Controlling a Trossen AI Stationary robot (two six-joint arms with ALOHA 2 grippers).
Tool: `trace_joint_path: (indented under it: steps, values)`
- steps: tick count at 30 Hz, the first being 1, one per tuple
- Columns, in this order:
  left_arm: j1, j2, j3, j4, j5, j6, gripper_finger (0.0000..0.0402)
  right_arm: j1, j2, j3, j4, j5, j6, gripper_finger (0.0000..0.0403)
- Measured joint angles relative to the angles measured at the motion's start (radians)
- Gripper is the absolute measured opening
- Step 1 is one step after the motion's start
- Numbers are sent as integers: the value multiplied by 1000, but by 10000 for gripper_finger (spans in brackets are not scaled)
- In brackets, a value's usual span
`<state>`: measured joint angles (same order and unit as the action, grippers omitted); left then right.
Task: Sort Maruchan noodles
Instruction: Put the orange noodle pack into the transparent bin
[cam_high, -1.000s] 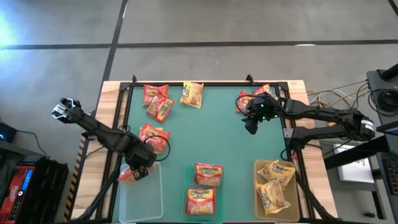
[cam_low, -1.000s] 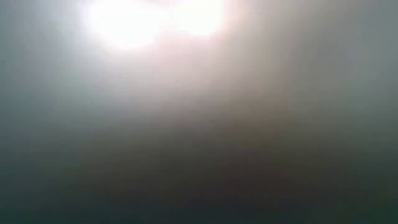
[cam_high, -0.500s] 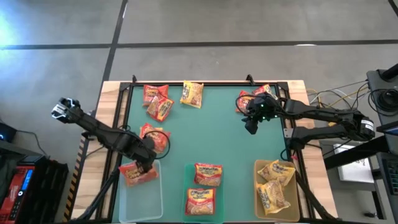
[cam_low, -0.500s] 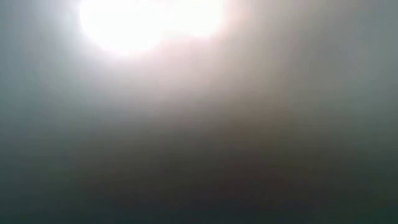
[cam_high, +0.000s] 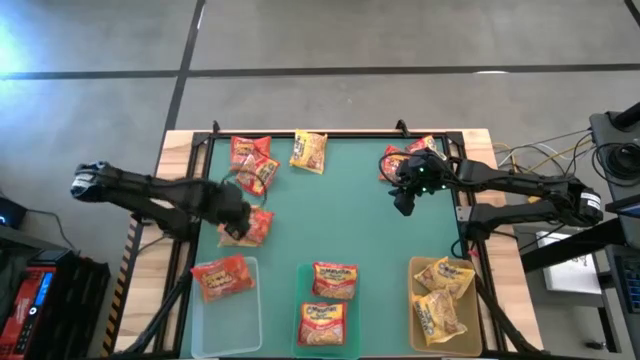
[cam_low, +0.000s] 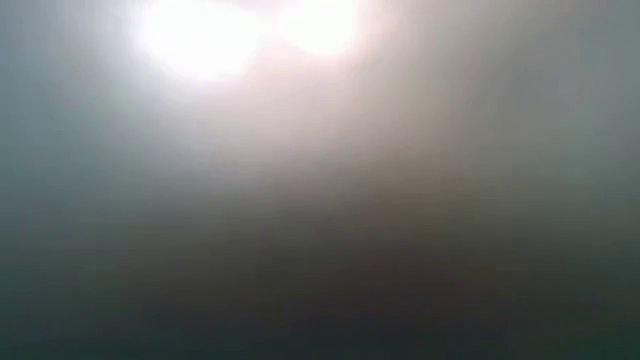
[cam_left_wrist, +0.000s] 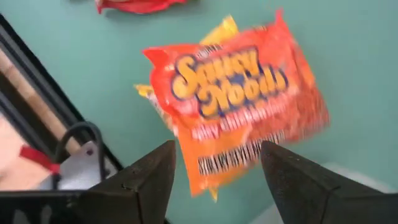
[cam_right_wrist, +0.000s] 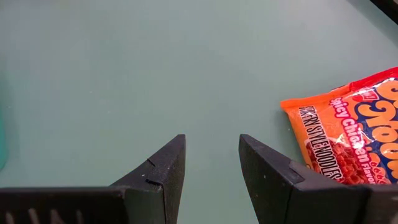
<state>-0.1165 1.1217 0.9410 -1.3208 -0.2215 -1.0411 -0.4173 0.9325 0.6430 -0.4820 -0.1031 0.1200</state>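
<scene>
High view: left gripper is reaching across at nine o'clock, fingers spread and empty, hovering over an orange packet; right gripper is waiting at two o'clock, part-open, holding nothing.

- Red packet lies flat in the left bin.
- Two orange-red packets lie one behind the other in the middle bin.
- Yellow packets are heaped in the right bin.
- Red pair and a yellow packet lie along the mat's far edge.
- Orange packet overlaps a yellow one, near the mat's left edge.
- Red packets lie at the far right.
</scene>
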Motion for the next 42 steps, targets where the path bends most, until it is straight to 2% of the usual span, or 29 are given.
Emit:
trace_joint_path:
  steps: [6, 11, 19, 25, 32, 42]
  values:
    - [185, -135, -177, 193, 64, 11, 240, 0, 0, 0, 0, 0, 0, 139]
    - [254, -224, -293, 319, 137, 7, 252, 0, 0, 0, 0, 0, 0, 139]
    - [270, -297, -375, 353, 138, -78, 269, 0, 0, 0, 0, 0, 0, 139]
    - [270, -306, -388, 359, 126, -94, 274, 0, 0, 0, 0, 0, 0, 139]
    - [270, -306, -352, 349, 84, -13, 275, 0, 0, 0, 0, 0, 0, 139]
    - [270, -246, -389, 465, 134, 10, 275, 0, 0, 0, 0, 0, 0, 139]
